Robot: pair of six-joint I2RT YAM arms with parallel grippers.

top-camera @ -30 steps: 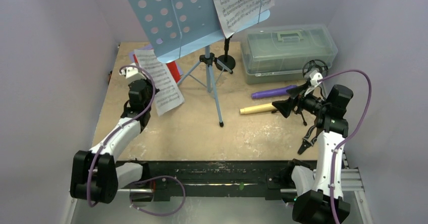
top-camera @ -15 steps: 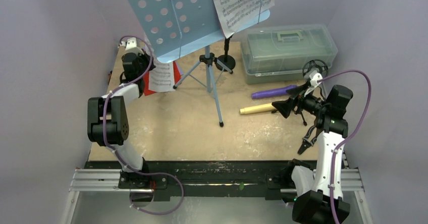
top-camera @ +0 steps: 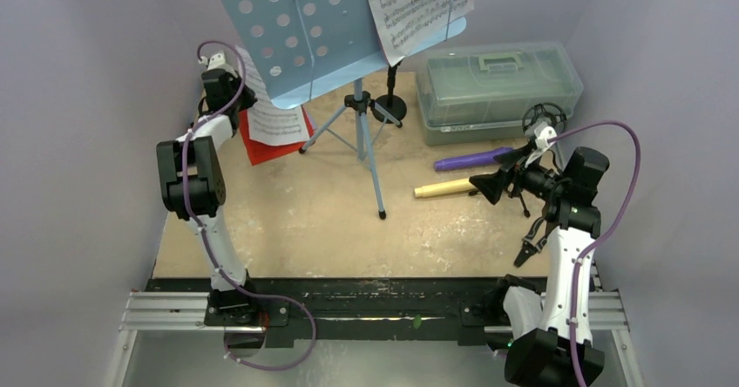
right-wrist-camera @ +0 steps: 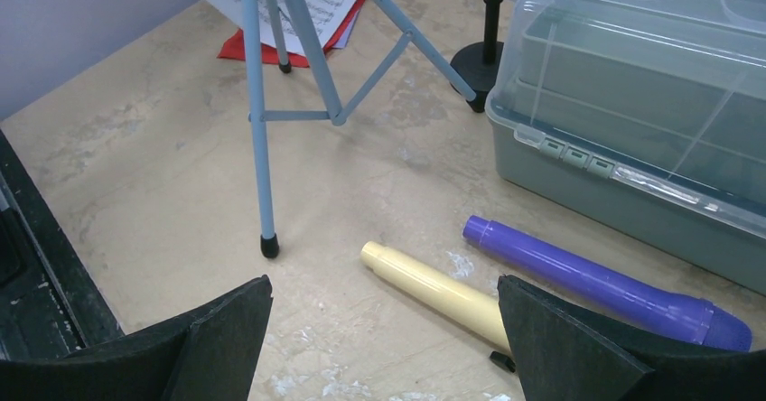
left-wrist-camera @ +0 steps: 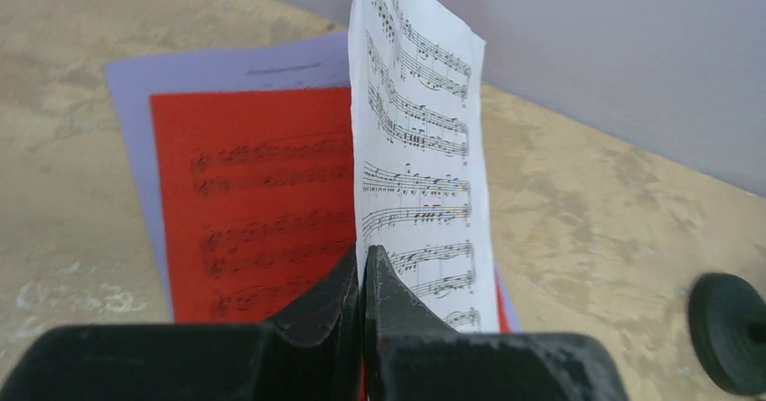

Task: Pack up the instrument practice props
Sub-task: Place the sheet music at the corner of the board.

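Gripping the sheet [left-wrist-camera: 420, 148] upright, left jaws are closed over the red folder [left-wrist-camera: 253, 193] at far left of the counter [top-camera: 288, 230]. Right jaws stand open near the purple mic [right-wrist-camera: 596, 279] and cream mic [right-wrist-camera: 434, 288].

The left arm [top-camera: 187, 178] and right arm [top-camera: 562, 265] are built alike, with smooth white link shells between chunky black joint housings. A purple cable [top-camera: 640, 165] loops loosely along each. The left gripper [left-wrist-camera: 361, 255] has matte black, grainy, wedge-shaped fingers, and the right gripper [right-wrist-camera: 384, 284] has broad black ones. Both bases sit on a black rail [top-camera: 366, 295] with silver extrusions along the counter's near edge.
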